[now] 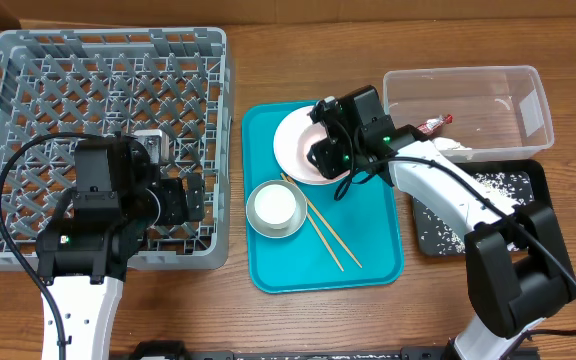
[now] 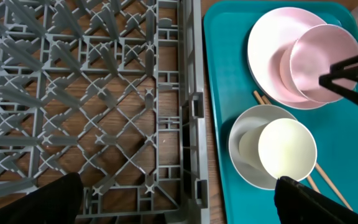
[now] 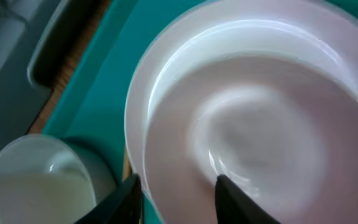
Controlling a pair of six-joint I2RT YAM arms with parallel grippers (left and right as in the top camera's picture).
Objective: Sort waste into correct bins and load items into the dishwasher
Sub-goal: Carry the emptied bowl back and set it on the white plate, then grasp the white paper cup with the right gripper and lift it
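Right gripper [image 3: 178, 186] hangs open and empty; pink bowl [image 3: 260, 143] lies directly beneath, its rim between the jaws

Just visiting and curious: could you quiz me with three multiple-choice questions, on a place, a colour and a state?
1. Where is the red-and-white wrapper? A grey rack B clear tub C black tray
2. What colour is the tray under the plate? A teal B black C red
3. The right gripper is: A shut on chopsticks B open over the pink bowl C out of view
Answers: 1 B, it lies inside the tub. 2 A, teal shows around the plate. 3 B, the wrist view shows its fingers parted.
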